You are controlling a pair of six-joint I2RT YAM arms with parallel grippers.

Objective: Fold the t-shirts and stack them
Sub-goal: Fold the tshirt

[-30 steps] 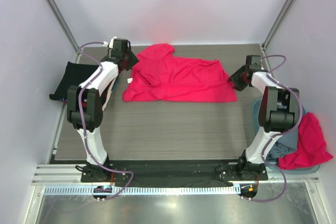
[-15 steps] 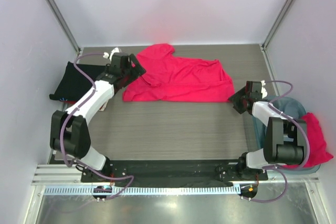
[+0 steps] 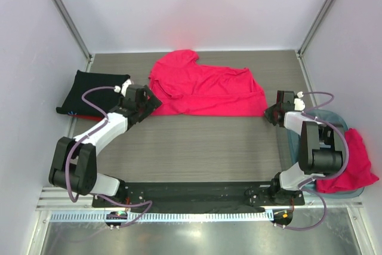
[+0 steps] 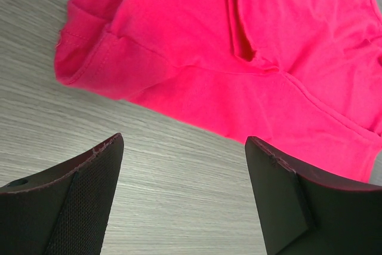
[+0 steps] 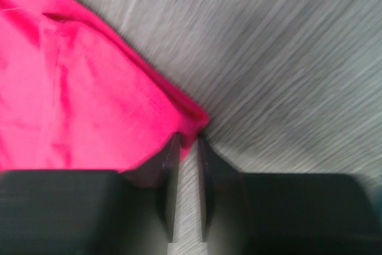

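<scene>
Pink-red t-shirt (image 3: 206, 91) lies between wide-open left tool (image 4: 182, 147) and closed right tool (image 5: 187, 140) at its corner.

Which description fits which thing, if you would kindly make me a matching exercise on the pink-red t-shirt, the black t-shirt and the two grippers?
Things:
1. pink-red t-shirt
2. black t-shirt
3. left gripper
4. right gripper

Descriptions:
a. wide open over bare table, just short of a shirt's edge
b. folded at the table's left edge
c. spread out at the far middle of the table
d. nearly shut, at a shirt's near right corner

Pairs: 1-c, 2-b, 3-a, 4-d
</scene>
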